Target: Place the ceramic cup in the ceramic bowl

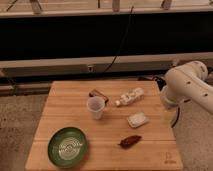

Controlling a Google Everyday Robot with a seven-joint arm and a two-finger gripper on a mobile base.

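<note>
Found cup (96, 107) upright near middle of table (155, 147), mouth up, untouched. Noted bowl (67, 146) at near-left corner, well apart from cup, nothing in it. Logged bottle (131, 96) on its side to right of cup, white dish (137, 119) nearer than bottle, brown block (98, 93) just behind cup; cannot tell whether touching. Spotted dark lump (130, 141) near front, right of bowl.

Saw arm (186, 82) at right edge, beside table. Gripper in sight at end of that arm, well above right edge of table, nowhere near cup. Took fingers as spread wide and released, gripping nothing.

Handling, as judgement:
- Expect stiff, glazed, slick wall; no give under pads, so no squeezing hard.
- Expect modest weight, brittle if knocked or dropped.
- Noted taper to base: pinching upper wall just under rim should let the wider top wedge against slipping down.
- Alternatively take rim itself, one finger inside, one outside, from above.
- Avoid coming in from behind, given brown block there; prefer from above or from the right, minding bottle.
- Lower gently into bowl; ceramic on ceramic chips easily.
- Release only once base sits flat, since shallow bowl offers little against tipping.
</note>
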